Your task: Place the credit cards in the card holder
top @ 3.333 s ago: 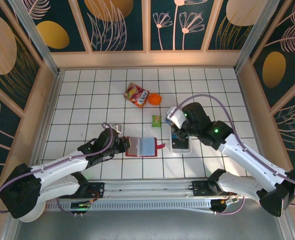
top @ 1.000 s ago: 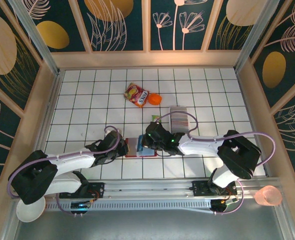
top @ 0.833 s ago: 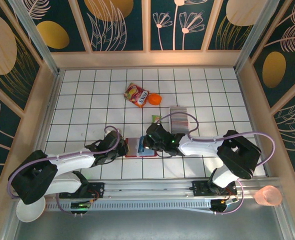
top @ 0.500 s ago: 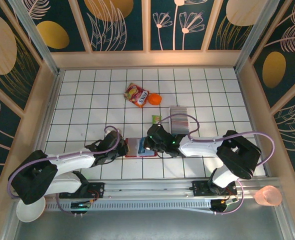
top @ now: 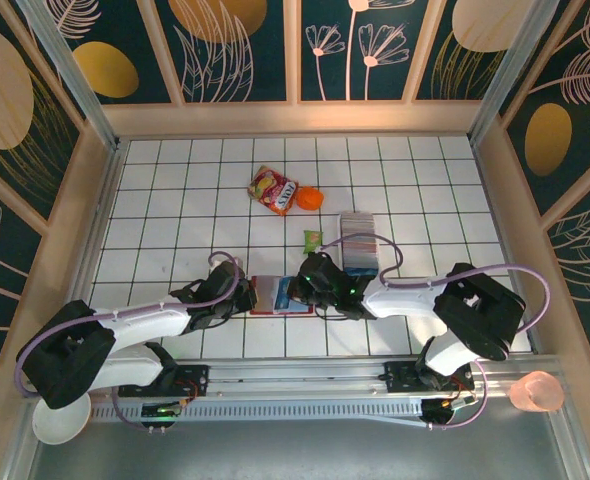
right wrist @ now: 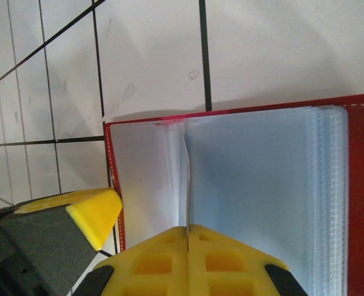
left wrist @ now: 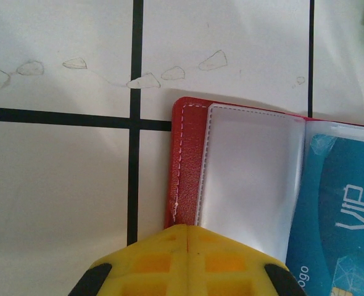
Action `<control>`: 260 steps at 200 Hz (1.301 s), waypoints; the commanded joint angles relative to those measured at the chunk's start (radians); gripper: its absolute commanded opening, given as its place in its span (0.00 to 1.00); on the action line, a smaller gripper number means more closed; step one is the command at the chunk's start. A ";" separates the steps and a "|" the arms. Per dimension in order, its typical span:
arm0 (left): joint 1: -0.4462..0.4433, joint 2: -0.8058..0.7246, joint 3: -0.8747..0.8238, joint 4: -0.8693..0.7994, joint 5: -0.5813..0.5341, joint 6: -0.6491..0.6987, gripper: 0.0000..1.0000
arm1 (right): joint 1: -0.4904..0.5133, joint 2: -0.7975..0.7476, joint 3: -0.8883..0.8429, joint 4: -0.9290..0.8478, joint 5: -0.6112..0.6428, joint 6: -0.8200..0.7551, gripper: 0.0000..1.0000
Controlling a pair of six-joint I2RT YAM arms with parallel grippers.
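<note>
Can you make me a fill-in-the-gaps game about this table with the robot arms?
1. The open card holder is ____ on the outside.
2. The blue card held over it says ____.
3. The round thing beside the snack packet is ____.
4. The right gripper pinches a thin credit card between ____ fingers.
Missing words: red, VIP, orange, yellow.

The card holder point(top: 273, 295) lies open and flat on the worktop, near the middle of the near side. Its red cover frames clear plastic pockets. A blue card marked VIP point(left wrist: 336, 209) is held on edge over the holder by the right gripper. The other credit cards point(top: 358, 243) form a greyish stack nearby, to its far right.
</note>
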 commanded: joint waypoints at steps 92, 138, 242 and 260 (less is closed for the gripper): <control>0.000 -0.010 -0.020 0.007 0.007 -0.002 0.00 | 0.007 0.028 -0.033 0.083 -0.020 0.048 0.00; -0.001 -0.013 -0.022 0.009 0.009 -0.003 0.00 | 0.005 0.036 -0.035 0.055 -0.010 0.054 0.00; 0.000 -0.018 -0.019 0.003 0.011 -0.003 0.00 | 0.004 0.065 -0.036 0.073 -0.057 0.022 0.00; 0.000 -0.018 -0.020 0.001 0.011 -0.005 0.00 | 0.005 0.070 -0.030 0.071 -0.076 0.005 0.00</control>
